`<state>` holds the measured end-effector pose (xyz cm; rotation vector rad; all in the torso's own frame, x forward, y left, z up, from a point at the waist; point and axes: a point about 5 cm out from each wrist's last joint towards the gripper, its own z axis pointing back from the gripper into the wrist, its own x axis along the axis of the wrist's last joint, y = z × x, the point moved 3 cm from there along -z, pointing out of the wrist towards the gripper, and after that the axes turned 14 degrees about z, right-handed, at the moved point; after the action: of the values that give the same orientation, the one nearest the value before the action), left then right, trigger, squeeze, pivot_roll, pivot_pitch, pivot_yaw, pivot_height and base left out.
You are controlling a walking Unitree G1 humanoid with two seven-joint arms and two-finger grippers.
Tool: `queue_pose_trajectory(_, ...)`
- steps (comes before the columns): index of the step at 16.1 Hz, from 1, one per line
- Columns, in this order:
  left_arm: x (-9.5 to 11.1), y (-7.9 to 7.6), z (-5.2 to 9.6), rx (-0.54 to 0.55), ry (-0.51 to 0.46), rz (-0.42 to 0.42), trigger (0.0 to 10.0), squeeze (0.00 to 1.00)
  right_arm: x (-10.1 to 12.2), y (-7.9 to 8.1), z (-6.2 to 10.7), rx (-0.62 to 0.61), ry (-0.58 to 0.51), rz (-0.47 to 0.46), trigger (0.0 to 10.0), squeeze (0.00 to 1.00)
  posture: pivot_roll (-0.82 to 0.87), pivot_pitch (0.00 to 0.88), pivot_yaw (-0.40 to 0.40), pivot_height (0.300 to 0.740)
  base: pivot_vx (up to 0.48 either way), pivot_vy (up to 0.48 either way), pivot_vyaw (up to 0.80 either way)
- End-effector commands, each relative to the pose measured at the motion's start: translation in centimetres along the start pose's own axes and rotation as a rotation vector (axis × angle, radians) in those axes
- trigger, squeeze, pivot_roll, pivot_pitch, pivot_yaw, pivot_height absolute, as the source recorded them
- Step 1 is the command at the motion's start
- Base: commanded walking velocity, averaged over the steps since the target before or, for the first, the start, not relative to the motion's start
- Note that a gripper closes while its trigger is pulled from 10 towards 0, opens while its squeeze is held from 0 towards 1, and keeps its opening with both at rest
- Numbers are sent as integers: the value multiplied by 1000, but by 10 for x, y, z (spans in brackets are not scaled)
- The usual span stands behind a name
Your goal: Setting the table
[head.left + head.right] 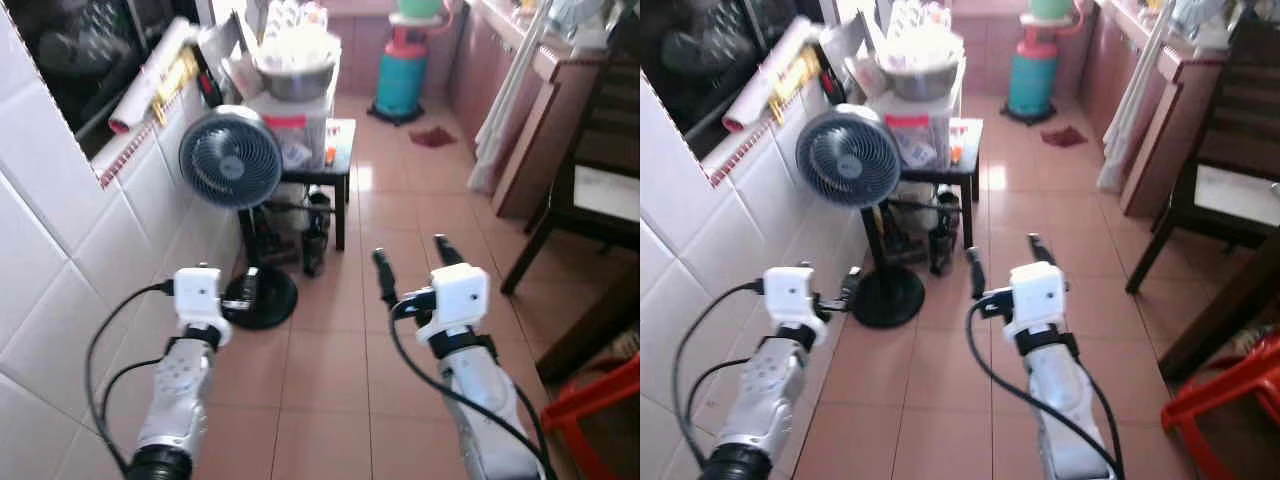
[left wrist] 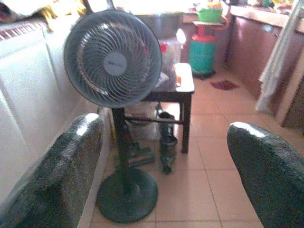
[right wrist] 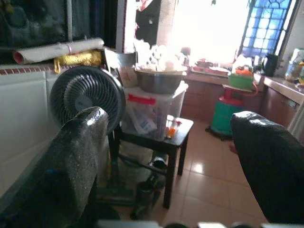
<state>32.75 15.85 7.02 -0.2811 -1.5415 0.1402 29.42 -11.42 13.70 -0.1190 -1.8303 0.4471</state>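
A metal bowl is in sight. My right gripper (image 1: 414,262) is held out at waist height over the tiled floor, open, with nothing between its black fingers (image 1: 383,272). My left gripper (image 2: 164,178) is open and empty too, close to the white tiled wall and pointing at a standing fan (image 1: 231,157). A dark wooden chair (image 1: 590,190) stands at the right, beside a reddish-brown kitchen counter (image 1: 545,120) with a pale cloth hanging off it.
Behind the fan, a small black side table (image 1: 338,175) carries a plastic box and a metal bowl (image 1: 297,78). A teal gas cylinder (image 1: 401,80) stands at the far end. The white tiled wall (image 1: 60,300) runs along my left. A red plastic stool (image 1: 590,410) is near right.
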Motion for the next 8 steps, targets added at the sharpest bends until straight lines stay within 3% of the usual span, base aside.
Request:
queue_pose_trajectory(1,-1,-8,-2,-24,4,5,10000,0,-2,-6,0,-12,9,15,10000,0,22,0,49,740,0,-465,0)
queue_pose_trajectory(3,-1,-8,-2,-23,3,6,10000,0,-2,-6,0,-13,10,15,10000,0,22,0,49,740,0,-465,0)
queue_pose_trajectory(8,-2,-8,-2,-29,8,8,10000,0,-3,-5,1,-13,14,9,10000,0,23,0,50,740,0,0,0)
